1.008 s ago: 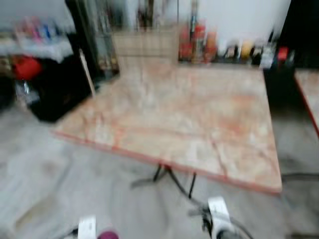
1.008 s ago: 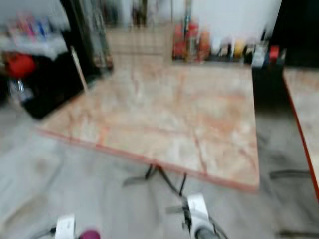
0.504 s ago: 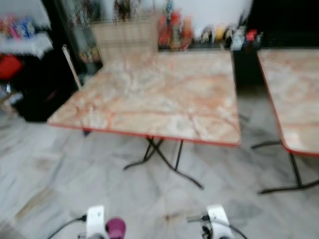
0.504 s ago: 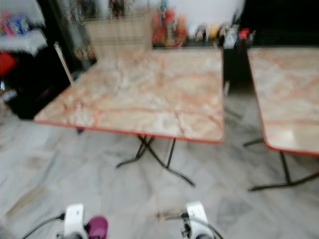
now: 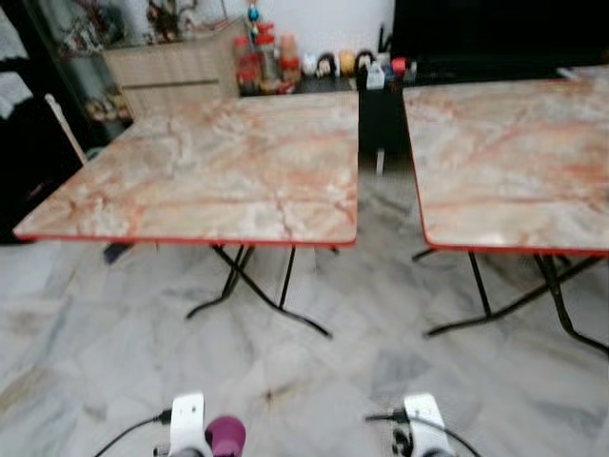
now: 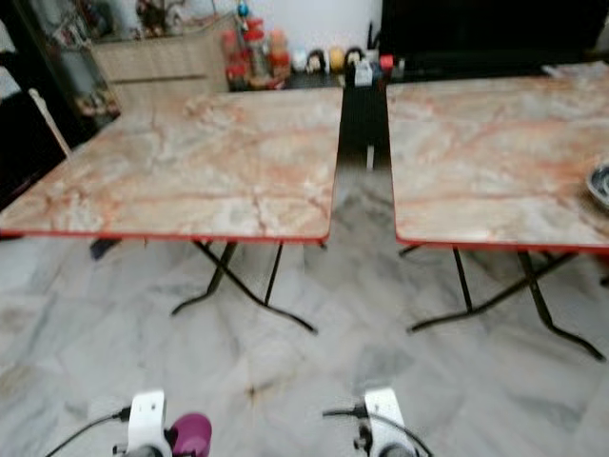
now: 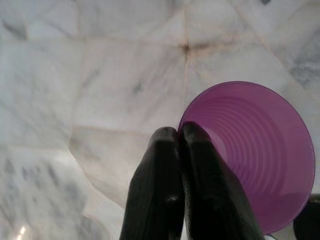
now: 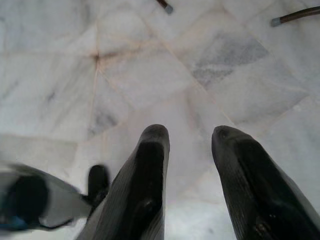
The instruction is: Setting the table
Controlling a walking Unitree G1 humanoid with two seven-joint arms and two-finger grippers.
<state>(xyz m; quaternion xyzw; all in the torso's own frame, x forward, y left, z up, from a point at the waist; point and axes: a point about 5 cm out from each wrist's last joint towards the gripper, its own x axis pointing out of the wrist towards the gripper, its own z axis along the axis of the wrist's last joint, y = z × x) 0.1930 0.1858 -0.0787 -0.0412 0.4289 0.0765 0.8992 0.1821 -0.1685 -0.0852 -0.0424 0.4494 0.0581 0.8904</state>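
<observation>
Two marble-patterned tables with red edges stand side by side on a pale marble floor point(image 5: 314, 381). The left tabletop point(image 5: 209, 171) sits on crossed black legs point(image 5: 252, 290); the right tabletop point(image 5: 504, 162) is just beside it, with a narrow gap between them. At the far right edge of the right tabletop, in the right eye view, part of a dark-rimmed bowl point(image 6: 599, 184) rests on the surface. Beyond the left tabletop, a wooden sideboard point(image 5: 171, 71) stands against the wall, and a row of bottles and jars point(image 5: 285, 65) stands between it and a dark cabinet behind the right tabletop.

The left claw point(image 7: 179, 132) hangs over the floor, well short of the left tabletop, its two black fingers point(image 7: 160, 180) pinched together on the rim of a purple cup point(image 7: 260, 150), whose ribbed inside faces the wrist camera. From the head views the cup point(image 5: 225, 436) shows beside the white left wrist, near the front of the robot.

The right claw point(image 8: 190, 135) also hangs over the floor, nearer the right tabletop, its fingers point(image 8: 147, 170) spread apart with nothing between them. Two table feet point(image 8: 165, 7) lie on the tiles ahead of it.
</observation>
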